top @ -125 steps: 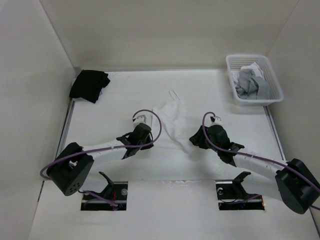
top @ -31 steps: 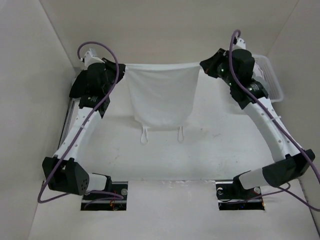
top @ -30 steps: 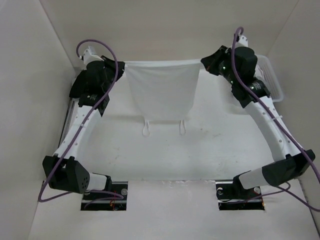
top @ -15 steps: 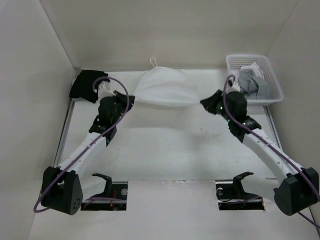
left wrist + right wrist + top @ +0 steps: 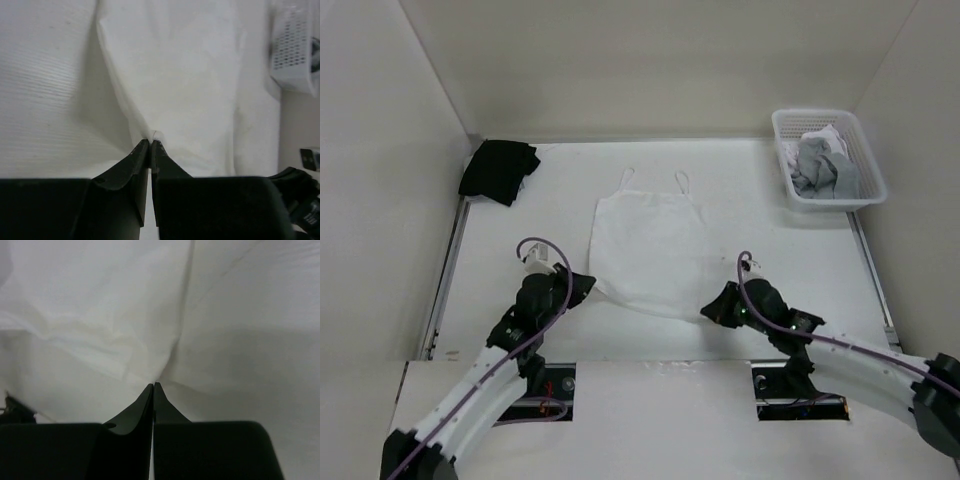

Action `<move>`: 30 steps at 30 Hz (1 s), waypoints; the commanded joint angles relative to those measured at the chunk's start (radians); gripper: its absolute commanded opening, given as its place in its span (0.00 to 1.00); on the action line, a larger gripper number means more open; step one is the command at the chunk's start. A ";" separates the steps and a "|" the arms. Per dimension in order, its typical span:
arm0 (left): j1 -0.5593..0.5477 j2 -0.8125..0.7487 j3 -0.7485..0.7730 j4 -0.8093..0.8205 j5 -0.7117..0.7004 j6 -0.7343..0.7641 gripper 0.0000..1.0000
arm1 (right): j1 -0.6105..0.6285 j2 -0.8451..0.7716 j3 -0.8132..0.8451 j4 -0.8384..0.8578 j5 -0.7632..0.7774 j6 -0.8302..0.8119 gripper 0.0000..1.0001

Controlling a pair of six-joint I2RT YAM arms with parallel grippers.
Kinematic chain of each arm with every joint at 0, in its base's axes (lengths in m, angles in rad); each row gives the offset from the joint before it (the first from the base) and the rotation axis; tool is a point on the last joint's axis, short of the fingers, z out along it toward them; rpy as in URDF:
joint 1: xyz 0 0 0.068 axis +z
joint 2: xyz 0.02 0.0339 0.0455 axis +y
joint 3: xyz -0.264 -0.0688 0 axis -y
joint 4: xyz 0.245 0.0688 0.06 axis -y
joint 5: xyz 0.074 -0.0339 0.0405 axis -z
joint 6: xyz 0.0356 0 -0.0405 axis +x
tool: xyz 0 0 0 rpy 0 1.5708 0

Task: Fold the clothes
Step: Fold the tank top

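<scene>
White top went from a mid-air stretch to flat on the desk.
Straps pointed away; left fingers and right fingers stayed clenched on its near hem corners, so folding could start.

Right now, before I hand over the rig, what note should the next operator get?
Left gripper shut on the white top, at its near-left hem corner.
Right gripper shut on its near-right hem corner.
The top lies spread flat on the table, straps toward the far side.
Done: laid out flat. Left: all folds, none made yet.
</scene>
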 commanded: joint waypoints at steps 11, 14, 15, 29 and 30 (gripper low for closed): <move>-0.071 -0.114 0.284 -0.211 -0.222 -0.013 0.01 | 0.072 -0.224 0.282 -0.288 0.195 -0.016 0.03; -0.020 0.090 0.361 -0.023 -0.228 0.014 0.01 | -0.089 -0.077 0.363 -0.157 0.108 -0.115 0.03; -0.002 0.177 0.393 0.043 -0.234 0.014 0.01 | -0.132 -0.031 0.391 -0.130 0.085 -0.130 0.03; 0.150 1.222 1.175 0.137 -0.159 0.065 0.14 | -0.502 0.870 0.988 0.096 -0.138 -0.181 0.13; 0.162 1.241 1.192 0.143 -0.156 0.062 0.21 | -0.508 0.920 1.025 0.111 -0.138 -0.172 0.20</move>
